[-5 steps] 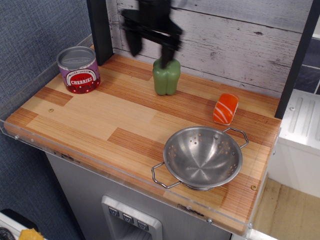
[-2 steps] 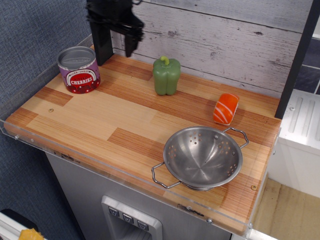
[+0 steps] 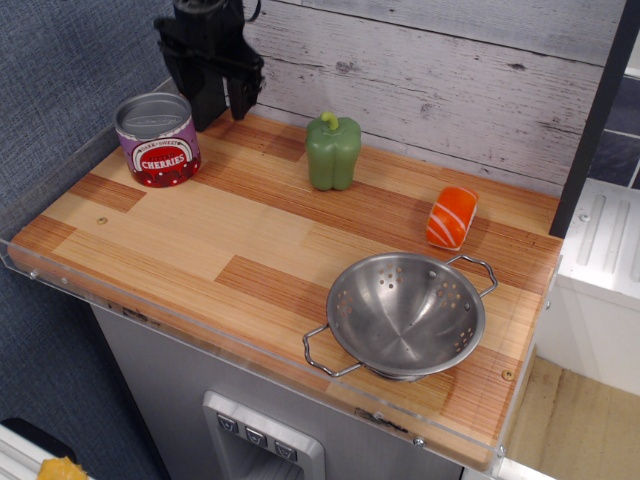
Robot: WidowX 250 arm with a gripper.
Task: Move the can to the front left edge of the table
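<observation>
We see the claw [image 3: 208, 88] cut off by the top edge; its dark fingers blend into the post behind.

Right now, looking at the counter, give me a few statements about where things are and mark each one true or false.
1. The can stands upright near the back left corner of the table. True.
2. The gripper is closed around the can. False: it hangs above and behind the can, jaws apart, holding nothing.
3. The green pepper lies inside the colander. False: it stands on the wood near the back wall; the colander is empty.
4. The orange piece of salmon sits to the right of the pepper. True.
5. The colander is near the front right of the table. True.
</observation>
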